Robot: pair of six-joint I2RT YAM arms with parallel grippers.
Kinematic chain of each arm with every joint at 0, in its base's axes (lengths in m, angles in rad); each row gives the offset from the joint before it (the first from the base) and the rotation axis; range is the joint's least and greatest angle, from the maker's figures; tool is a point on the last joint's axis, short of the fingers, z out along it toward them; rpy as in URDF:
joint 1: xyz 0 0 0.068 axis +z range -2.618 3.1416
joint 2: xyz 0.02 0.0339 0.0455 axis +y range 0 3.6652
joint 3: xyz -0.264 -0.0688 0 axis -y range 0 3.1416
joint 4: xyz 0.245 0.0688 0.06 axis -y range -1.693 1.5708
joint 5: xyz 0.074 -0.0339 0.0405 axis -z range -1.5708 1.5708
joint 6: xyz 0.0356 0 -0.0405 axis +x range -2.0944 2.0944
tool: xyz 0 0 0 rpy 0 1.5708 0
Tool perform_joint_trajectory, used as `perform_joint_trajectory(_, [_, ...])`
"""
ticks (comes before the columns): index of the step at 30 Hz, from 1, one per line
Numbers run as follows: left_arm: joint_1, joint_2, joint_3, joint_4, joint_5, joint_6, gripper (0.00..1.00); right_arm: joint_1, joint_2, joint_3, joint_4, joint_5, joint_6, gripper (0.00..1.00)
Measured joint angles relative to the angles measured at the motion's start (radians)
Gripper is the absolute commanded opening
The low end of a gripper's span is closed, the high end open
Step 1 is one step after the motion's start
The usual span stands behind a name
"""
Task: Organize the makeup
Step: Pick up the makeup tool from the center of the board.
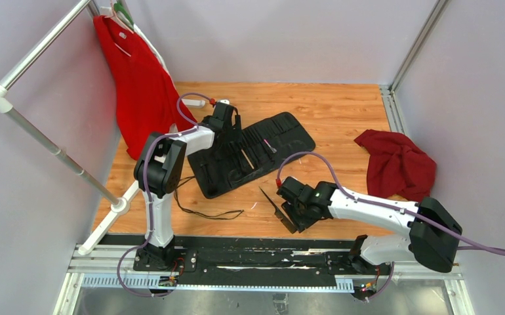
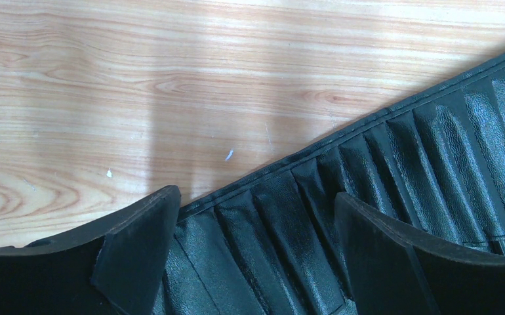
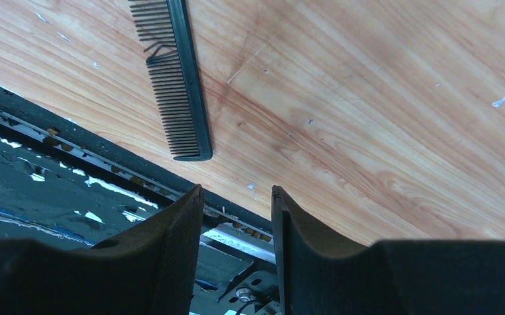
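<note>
Top view is taken from high behind the near edge, aimed down and forward, far enough that the whole table (image 1: 342, 111) is covered. Left wrist view is taken close over the case (image 2: 433, 151), aimed down at its slots and bare wood. Right wrist view is taken low, aimed at the comb (image 3: 174, 85) and the table's near edge. Case and comb are shared with the top view.

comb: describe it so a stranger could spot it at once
On the wooden table, look near the front edge, in front of the roll-up case. The comb lies flat by the right gripper: a thin black strip, the only toothed thing.
</note>
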State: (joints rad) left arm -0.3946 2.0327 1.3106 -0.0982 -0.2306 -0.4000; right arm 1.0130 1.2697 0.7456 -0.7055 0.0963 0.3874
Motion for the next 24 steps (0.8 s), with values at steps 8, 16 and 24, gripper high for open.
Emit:
perform_joint_trajectory(8, [0.000, 0.000, 0.000, 0.000, 0.000, 0.000, 0.93, 0.012, 0.015, -0.028, 0.014, -0.011, 0.022, 0.43])
perform_joint_trajectory(16, [0.000, 0.000, 0.000, 0.000, 0.000, 0.000, 0.93, 0.016, 0.045, -0.044, 0.036, -0.023, 0.034, 0.43])
perform_joint_trajectory(24, [0.000, 0.000, 0.000, 0.000, 0.000, 0.000, 0.93, 0.019, 0.078, -0.045, 0.058, -0.025, 0.035, 0.43])
